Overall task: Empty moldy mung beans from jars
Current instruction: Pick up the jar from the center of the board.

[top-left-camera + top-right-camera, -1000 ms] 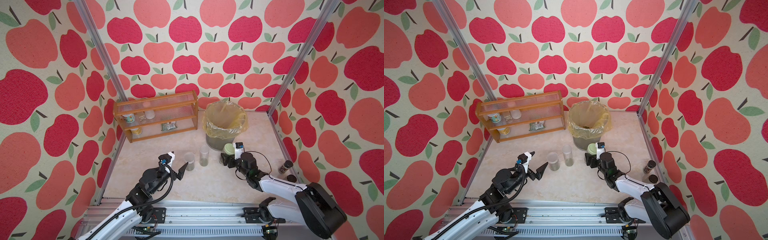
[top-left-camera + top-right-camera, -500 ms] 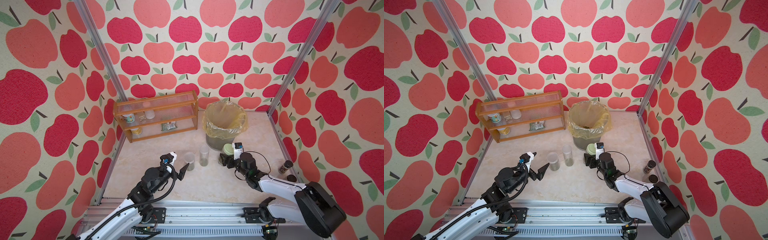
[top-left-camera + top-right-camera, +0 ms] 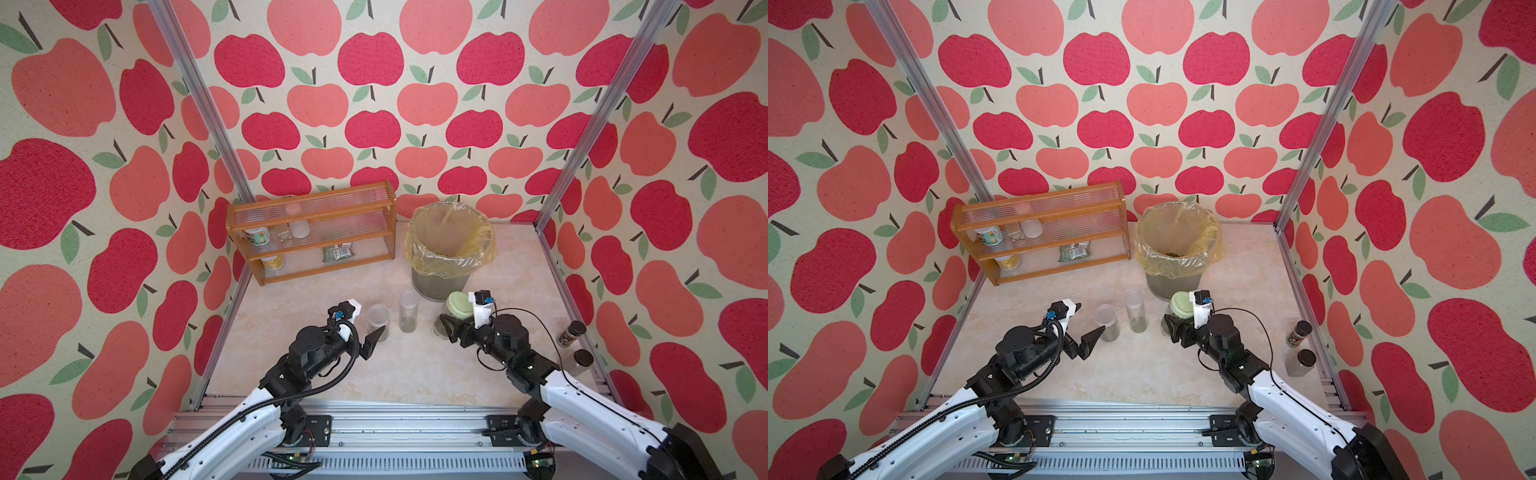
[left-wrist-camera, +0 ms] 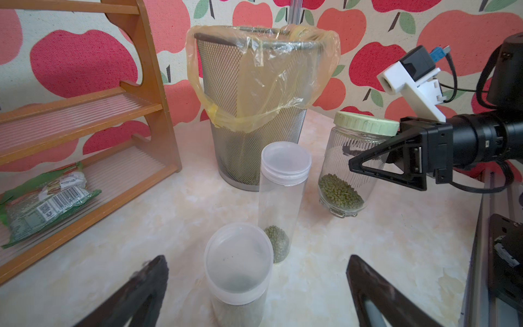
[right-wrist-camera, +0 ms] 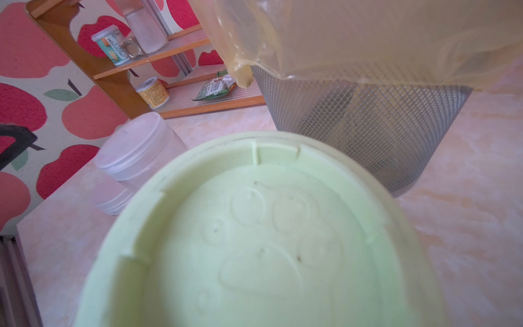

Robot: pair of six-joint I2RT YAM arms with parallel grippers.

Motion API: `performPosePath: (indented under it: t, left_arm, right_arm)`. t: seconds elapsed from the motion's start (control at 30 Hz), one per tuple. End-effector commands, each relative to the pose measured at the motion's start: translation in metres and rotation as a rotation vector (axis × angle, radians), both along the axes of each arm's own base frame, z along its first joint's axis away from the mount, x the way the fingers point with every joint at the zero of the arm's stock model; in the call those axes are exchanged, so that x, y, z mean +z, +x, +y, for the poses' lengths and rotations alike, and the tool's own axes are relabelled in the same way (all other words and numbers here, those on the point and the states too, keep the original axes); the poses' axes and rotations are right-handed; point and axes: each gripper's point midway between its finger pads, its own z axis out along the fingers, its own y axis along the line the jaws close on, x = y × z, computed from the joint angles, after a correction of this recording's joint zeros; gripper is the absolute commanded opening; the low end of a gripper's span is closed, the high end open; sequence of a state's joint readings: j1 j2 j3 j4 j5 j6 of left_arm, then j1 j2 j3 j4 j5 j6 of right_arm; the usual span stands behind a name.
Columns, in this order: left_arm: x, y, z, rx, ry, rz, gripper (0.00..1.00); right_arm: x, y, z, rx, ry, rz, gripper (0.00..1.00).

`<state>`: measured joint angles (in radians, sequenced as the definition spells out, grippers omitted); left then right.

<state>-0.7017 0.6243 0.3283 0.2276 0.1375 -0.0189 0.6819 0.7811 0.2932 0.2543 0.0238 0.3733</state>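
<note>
As my right jaws are pinching the pale-green-lidded clear jar [image 4: 365, 126] for emptying, my left jaws are hanging spread.

Place: a robot test booth dressed as a kitchen pantry corner, not a real home.
Walls: apple-print wallpaper [image 3: 374, 62] closes me in on three sides, joined by bare aluminium posts [image 3: 195, 95].
Base: my arms [image 3: 249, 415] are bolted to a metal rail [image 3: 395, 432] at the front of a marble-look tabletop [image 3: 415, 374].
Pantry props: a small wooden shelf rack [image 3: 328, 269] with cans [image 3: 257, 237] and a green packet [image 3: 337, 252]; two spice bottles [image 3: 571, 332] by the side wall.
Kitchen props: a mesh bin [image 4: 254, 147] lined with a yellow bag [image 3: 451, 257]; two clear jars [image 4: 283, 184] and a green-lidded jar [image 4: 335, 158], with mung beans [image 4: 339, 194] in them.
</note>
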Motion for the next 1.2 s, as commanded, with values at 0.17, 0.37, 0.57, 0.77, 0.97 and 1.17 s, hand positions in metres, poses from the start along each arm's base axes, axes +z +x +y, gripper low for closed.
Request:
performPosePath:
  t: [0.17, 0.37, 0.57, 0.77, 0.97, 1.17]
  left_arm:
    - [0.063, -0.009, -0.035, -0.15, -0.047, -0.025, 1.0]
    - [0.086, 0.009, -0.054, -0.116, -0.032, -0.056, 1.0]
    - [0.118, 0.016, -0.072, -0.155, -0.128, -0.095, 1.0]
    - [0.142, 0.024, -0.091, -0.203, -0.162, -0.127, 1.0]
    - [0.157, 0.039, -0.114, -0.232, -0.149, -0.16, 1.0]
    - [0.18, 0.049, -0.124, -0.256, -0.193, -0.239, 1.0]
  right_arm:
    - [0.112, -0.018, -0.001, 0.052, 0.137, -0.128, 0.57]
    - [0.167, -0.019, 0.001, 0.053, 0.213, -0.133, 0.55]
    - [0.218, -0.02, 0.006, 0.078, 0.283, -0.181, 0.55]
    - [0.253, -0.005, 0.013, 0.067, 0.286, -0.212, 0.56]
    - [0.287, 0.012, 0.026, 0.106, 0.321, -0.206, 0.57]
    - [0.303, 0.039, 0.024, 0.114, 0.449, -0.115, 0.57]
